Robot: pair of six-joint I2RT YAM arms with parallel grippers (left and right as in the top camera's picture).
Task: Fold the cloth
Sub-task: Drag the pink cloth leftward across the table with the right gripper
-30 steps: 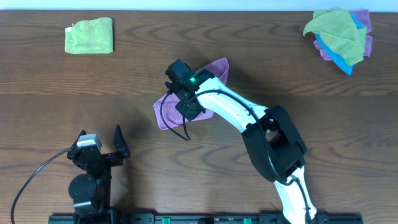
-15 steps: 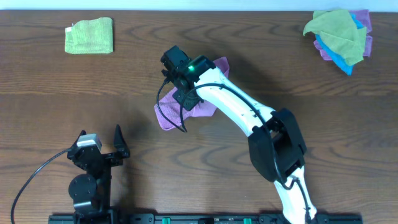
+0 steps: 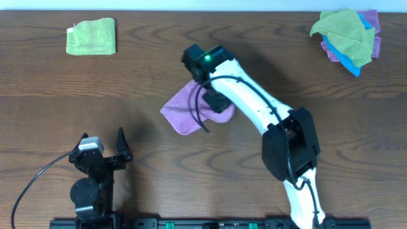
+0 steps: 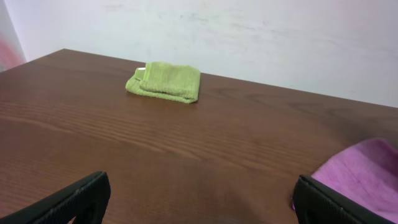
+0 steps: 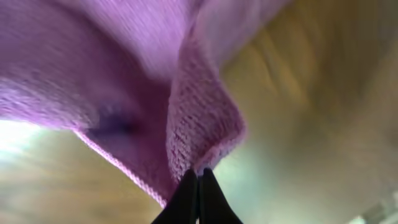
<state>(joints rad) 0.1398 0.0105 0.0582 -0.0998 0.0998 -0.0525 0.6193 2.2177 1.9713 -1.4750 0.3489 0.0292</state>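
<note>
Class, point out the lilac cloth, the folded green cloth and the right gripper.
lilac cloth (image 3: 180,112): overhead, its bare left part.
folded green cloth (image 3: 91,36): overhead, its middle.
right gripper (image 5: 199,175): right wrist, between its fingertips.

Table: dark brown wood-grain top, matte, spanning the full width of the overhead view. Far left corner: a yellow-green cloth folded into a neat thick rectangle, lying flat. Far right corner: a loose heap of cloths, yellow-green on top with bright blue and purple showing beneath, well apart from everything else. Near the middle: a lilac cloth, rumpled, its near-left part flat on the wood, one fold raised off the surface, its far side partly hidden from above.
</note>
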